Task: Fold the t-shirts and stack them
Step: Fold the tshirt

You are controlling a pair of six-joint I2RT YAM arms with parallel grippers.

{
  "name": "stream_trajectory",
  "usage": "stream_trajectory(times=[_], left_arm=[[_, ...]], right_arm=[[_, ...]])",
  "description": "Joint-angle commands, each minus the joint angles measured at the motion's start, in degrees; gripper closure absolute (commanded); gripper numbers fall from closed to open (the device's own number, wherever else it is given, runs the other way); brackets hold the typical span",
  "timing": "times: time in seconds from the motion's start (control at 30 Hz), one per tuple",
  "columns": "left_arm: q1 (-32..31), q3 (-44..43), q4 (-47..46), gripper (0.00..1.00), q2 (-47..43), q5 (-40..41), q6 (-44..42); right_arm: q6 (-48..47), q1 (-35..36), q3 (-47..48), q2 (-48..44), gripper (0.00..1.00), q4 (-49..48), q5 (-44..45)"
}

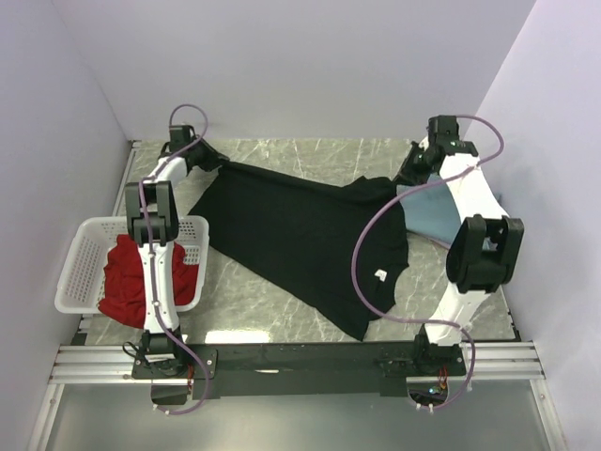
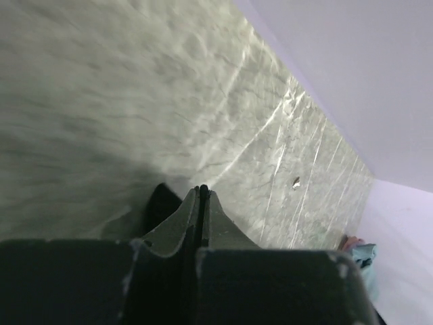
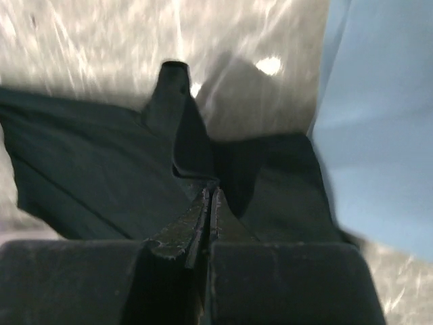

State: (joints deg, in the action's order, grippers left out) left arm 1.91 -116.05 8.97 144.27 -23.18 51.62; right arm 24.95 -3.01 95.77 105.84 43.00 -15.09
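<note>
The large black t-shirt point(image 1: 300, 235) lies spread across the marble table, with its white square mark point(image 1: 380, 274) near the front right. My left gripper point(image 1: 212, 160) is shut on its far left corner; in the left wrist view point(image 2: 201, 190) a thin black edge sits between the jaws and black cloth point(image 2: 161, 203) hangs beside them. My right gripper point(image 1: 406, 177) is shut on the shirt's far right part, and in the right wrist view point(image 3: 212, 193) it pinches a fold of black cloth point(image 3: 101, 169). The dusty-blue t-shirt point(image 1: 427, 214) lies at the right. The red t-shirt point(image 1: 127, 277) sits in the basket.
The white latticed basket point(image 1: 84, 254) stands at the left edge, beside the left arm. The dusty-blue shirt point(image 3: 379, 135) lies right next to the right gripper. Lilac walls close in the back and both sides. A black rail point(image 1: 300, 357) runs along the near edge.
</note>
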Motion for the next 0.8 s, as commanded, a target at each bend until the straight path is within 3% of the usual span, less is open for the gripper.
stream_trajectory(times=[0.0, 0.3, 0.77], left_arm=[[1.34, -0.67, -0.28, 1.0, -4.08, -3.89, -3.53], [1.69, 2.49, 2.54, 1.0, -6.89, -4.15, -9.24], [3.45, 11.36, -0.71, 0.98, -14.71, -5.73, -13.99]], right_arm=[[-2.45, 2.65, -4.68, -7.57, 1.0, 1.55, -1.17], [-1.84, 10.38, -17.17, -17.59, 1.0, 3.84, 0.85], [1.15, 13.29, -33.88, -28.84, 1.0, 2.88, 1.12]])
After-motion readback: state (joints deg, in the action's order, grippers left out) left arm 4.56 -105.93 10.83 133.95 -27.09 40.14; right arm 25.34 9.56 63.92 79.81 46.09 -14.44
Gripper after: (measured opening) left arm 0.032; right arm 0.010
